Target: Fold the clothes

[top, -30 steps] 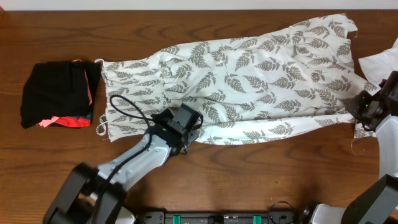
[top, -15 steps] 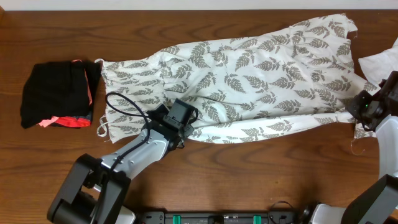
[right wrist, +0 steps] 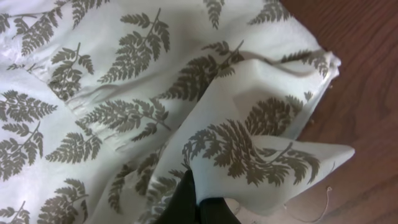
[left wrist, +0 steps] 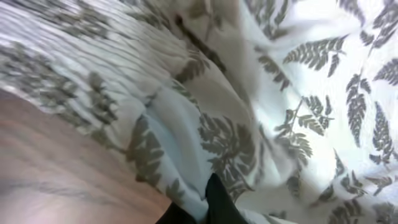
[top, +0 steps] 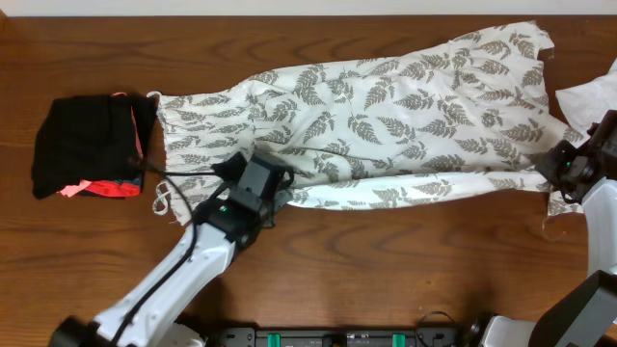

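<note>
The clothes [top: 386, 106], a white dress with a grey-green fern print, lie spread from left of centre to the far right corner of the table. My left gripper [top: 273, 190] is shut on the dress's near edge, where the fabric bunches; the left wrist view shows the cloth [left wrist: 205, 130] pinched between the dark fingertips [left wrist: 216, 200]. My right gripper [top: 557, 176] is shut on the dress's near right corner. In the right wrist view that corner [right wrist: 267, 155] folds over the fingers [right wrist: 185, 200], lifted off the wood.
A black bundle with coral-pink trim [top: 92, 145] sits at the left, close to the dress's strap end. A plain white cloth [top: 590, 96] lies at the right edge behind my right arm. Bare wooden table [top: 405, 270] runs along the front.
My left gripper has shut on the dress's near edge and shifted left and slightly back. The near hem has been drawn up the table with it. The right gripper has not moved.
</note>
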You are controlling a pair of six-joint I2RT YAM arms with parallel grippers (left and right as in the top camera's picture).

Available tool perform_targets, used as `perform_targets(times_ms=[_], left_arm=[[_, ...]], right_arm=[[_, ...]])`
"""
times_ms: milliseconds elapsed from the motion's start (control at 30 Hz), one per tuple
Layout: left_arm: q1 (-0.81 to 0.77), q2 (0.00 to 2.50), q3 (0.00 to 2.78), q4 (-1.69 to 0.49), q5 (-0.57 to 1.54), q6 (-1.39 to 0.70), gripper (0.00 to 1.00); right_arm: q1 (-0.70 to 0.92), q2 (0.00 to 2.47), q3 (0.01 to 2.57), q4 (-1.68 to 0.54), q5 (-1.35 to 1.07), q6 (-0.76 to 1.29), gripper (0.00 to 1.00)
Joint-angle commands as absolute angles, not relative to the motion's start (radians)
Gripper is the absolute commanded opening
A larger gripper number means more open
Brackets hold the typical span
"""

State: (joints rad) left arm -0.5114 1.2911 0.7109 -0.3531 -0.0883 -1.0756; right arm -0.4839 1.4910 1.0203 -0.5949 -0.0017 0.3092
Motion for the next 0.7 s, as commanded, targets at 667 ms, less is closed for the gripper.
perform_targets(times_ms=[667], left_arm=[[-0.506,1.065,0.705,-0.549,-0.332,-1.082,0.06]], right_arm=[[-0.472,1.402,1.045,-0.625,0.019,0.298,0.01]])
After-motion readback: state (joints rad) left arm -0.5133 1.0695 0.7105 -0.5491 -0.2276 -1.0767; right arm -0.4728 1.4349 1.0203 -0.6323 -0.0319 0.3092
